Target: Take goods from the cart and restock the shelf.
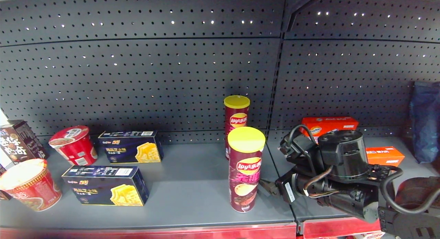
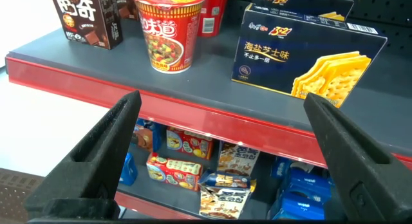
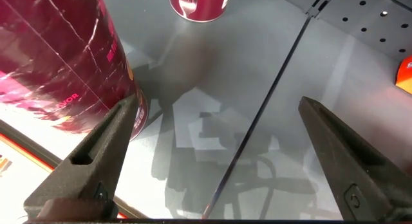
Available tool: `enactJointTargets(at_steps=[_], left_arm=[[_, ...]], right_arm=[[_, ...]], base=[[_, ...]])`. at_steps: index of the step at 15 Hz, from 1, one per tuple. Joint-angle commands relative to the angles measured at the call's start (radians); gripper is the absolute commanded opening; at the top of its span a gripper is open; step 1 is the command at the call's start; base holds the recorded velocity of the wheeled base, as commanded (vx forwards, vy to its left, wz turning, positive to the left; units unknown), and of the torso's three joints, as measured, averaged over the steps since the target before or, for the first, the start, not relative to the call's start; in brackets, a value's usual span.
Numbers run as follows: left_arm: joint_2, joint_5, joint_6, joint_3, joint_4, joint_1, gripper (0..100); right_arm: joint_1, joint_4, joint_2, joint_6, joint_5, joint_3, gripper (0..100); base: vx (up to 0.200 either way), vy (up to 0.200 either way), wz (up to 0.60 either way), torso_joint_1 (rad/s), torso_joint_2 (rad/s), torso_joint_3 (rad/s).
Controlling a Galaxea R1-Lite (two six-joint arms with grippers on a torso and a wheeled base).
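Two maroon chip cans with yellow lids stand upright on the grey shelf point(image 1: 192, 184). The front can point(image 1: 245, 168) is near the shelf's front edge and the back can point(image 1: 236, 117) is by the pegboard wall. My right gripper point(image 1: 266, 186) sits low on the shelf just right of the front can. In the right wrist view this gripper point(image 3: 217, 103) is open, with the front can point(image 3: 58, 56) just outside one finger and bare shelf between the fingers. My left gripper point(image 2: 222, 102) is open and holds nothing, in front of the shelf's red front edge point(image 2: 193, 114).
Two dark blue cracker boxes point(image 1: 106, 185) point(image 1: 130, 146), two red cup noodles point(image 1: 31, 184) point(image 1: 74, 144) and a brown box point(image 1: 20, 141) fill the shelf's left. Orange boxes point(image 1: 328, 124) and a blue bag point(image 1: 424, 120) stand at the right. A lower shelf point(image 2: 212, 179) holds several packets.
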Motion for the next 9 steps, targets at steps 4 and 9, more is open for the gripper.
enactJointTargets(at_steps=[4, 9], left_arm=[[0.001, 0.001, 0.0, 0.0, 0.0, 0.0, 100], [0.001, 0.002, -0.013, 0.0, -0.002, 0.0, 100]], right_arm=[[0.002, -0.002, -0.003, -0.001, 0.0, 0.008, 100], [-0.01, -0.001, -0.029, 0.002, 0.0, 0.019, 100]], base=[[0.0, 0.0, 0.0, 0.0, 0.0, 0.0], [0.0, 0.0, 0.0, 0.0, 0.0, 0.0]])
